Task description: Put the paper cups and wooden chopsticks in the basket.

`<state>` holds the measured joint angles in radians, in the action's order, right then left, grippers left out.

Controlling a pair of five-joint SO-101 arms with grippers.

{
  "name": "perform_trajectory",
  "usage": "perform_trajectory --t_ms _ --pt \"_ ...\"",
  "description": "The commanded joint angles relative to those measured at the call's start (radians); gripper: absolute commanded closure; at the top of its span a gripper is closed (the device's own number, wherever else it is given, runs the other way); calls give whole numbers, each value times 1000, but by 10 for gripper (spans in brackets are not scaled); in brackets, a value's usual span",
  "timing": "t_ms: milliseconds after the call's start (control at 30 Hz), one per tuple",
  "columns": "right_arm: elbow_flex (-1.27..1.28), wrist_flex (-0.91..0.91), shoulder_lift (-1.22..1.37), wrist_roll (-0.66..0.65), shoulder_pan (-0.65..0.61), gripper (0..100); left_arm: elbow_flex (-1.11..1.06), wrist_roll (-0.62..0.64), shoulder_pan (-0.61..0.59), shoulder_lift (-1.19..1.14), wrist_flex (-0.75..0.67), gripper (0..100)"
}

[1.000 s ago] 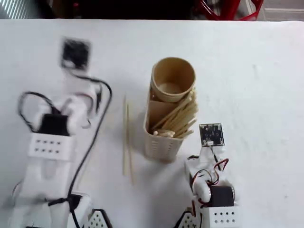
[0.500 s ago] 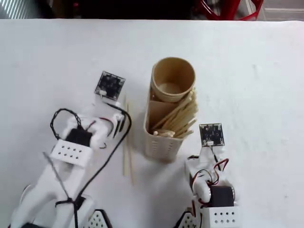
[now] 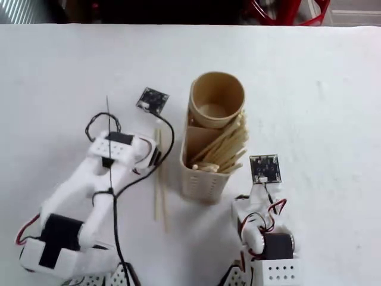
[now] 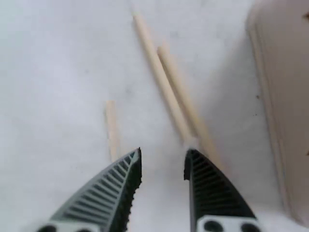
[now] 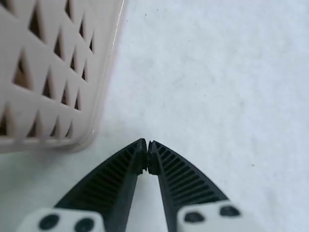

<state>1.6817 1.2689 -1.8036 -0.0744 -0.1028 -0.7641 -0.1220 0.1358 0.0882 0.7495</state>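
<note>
White table [image 3: 309, 89]; left end effector [image 4: 161, 162] apart over chopsticks [image 4: 165, 84]; right end effector [image 5: 147, 157] together beside basket [image 5: 38, 140]

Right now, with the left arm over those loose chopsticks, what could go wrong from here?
1. The left hand is open over three loose chopsticks, one lying apart from the other two, so closing may catch only some.
2. The basket stands close beside them; a swing could nudge it.
3. The chopsticks in the basket lean over its rim and might be knocked out.
</note>
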Motion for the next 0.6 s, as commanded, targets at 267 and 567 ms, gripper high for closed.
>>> perform_trajectory --t_ms 267,567 --pt "9 4 -2 -2 7 979 25 21 56 104 -2 811" --pt "9 4 -2 -2 7 979 -3 40 71 8 -86 786"
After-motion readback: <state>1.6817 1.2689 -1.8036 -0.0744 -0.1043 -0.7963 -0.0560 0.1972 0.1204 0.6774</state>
